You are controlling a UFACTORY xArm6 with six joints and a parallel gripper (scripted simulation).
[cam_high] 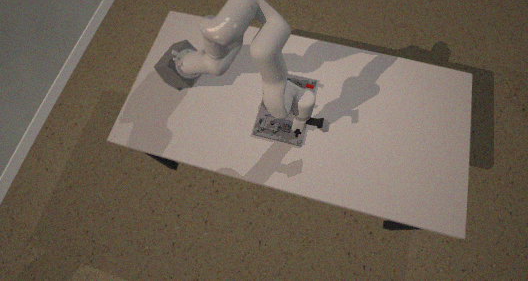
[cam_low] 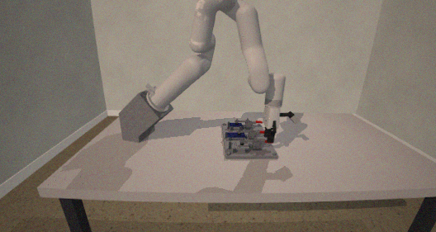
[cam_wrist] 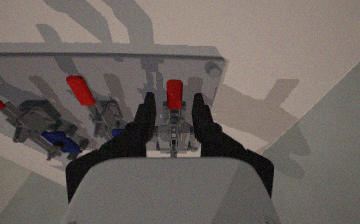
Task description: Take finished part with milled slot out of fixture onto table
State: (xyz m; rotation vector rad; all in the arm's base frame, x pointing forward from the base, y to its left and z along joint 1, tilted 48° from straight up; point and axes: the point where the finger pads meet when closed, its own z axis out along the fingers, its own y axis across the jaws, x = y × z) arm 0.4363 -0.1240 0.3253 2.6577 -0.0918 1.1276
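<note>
The grey fixture plate (cam_wrist: 106, 55) (cam_high: 263, 131) (cam_low: 248, 154) lies mid-table with three toggle clamps, each with a red handle. In the wrist view, two blue blanks (cam_wrist: 61, 141) (cam_wrist: 117, 132) sit under the left and middle clamps; they also show as blue spots in the exterior view (cam_low: 234, 134). The right clamp, with its red handle (cam_wrist: 175, 94), sits over a grey part (cam_wrist: 173, 139) whose slot I cannot make out. My gripper (cam_wrist: 174, 102) (cam_low: 270, 139) (cam_high: 298, 131) is low over the fixture. Its fingers are half open and straddle the right clamp, with gaps on both sides.
The robot's grey base block (cam_high: 172, 68) (cam_low: 138, 118) stands at the table's far left corner. The white table (cam_high: 400, 148) (cam_low: 351, 159) stretches wide to the right of the fixture. The table's front edge lies beyond the fixture in the top view.
</note>
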